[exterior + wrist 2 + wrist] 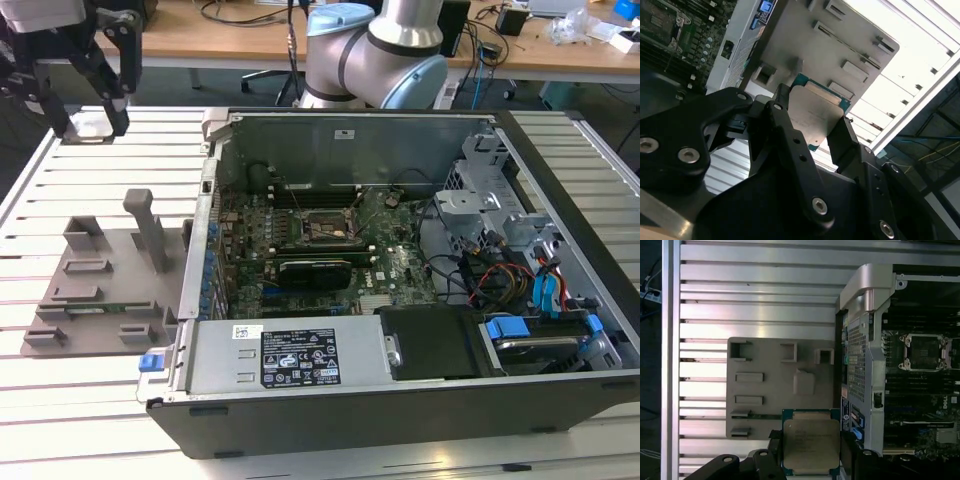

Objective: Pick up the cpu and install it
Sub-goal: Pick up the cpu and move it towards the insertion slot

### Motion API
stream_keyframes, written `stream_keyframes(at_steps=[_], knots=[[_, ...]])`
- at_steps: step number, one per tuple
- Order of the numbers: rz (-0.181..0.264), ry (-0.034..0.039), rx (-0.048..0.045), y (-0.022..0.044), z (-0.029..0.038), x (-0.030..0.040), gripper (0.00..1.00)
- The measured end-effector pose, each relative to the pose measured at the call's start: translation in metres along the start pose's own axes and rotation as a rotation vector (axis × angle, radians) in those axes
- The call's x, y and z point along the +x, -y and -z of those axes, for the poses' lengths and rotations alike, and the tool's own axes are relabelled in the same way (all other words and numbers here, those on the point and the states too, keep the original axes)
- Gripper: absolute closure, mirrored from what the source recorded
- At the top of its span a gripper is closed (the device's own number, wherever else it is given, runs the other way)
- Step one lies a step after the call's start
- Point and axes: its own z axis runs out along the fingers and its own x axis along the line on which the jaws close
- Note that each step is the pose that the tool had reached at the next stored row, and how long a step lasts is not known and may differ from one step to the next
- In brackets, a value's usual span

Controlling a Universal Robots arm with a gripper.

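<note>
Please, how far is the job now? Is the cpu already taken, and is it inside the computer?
Done: the cpu is picked up; the tool grips it by two opposite edges. In hand: it is held in the air, apart from the grey tray and outside the open computer case. Left: the socket on the motherboard looks empty, so the cpu is not yet installed.
</note>
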Motion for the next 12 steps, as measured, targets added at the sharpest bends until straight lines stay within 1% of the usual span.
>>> stream_keyframes(at_steps=[2,7,8,9,10,12], knots=[[0.000,0.0000,0.0000,0.0001,-0.0025,-0.0046,0.45],[0.000,-0.0001,0.0000,0.0003,-0.0050,-0.0166,0.45],[0.000,0.0000,0.0000,0.0004,-0.0057,-0.0207,0.45],[0.000,-0.0001,0.0000,0.0005,-0.0077,-0.0298,0.45],[0.000,-0.0002,0.0000,0.0006,-0.0087,-0.0336,0.45],[0.000,-0.0002,0.0001,0.0007,-0.0100,-0.0383,0.45]])
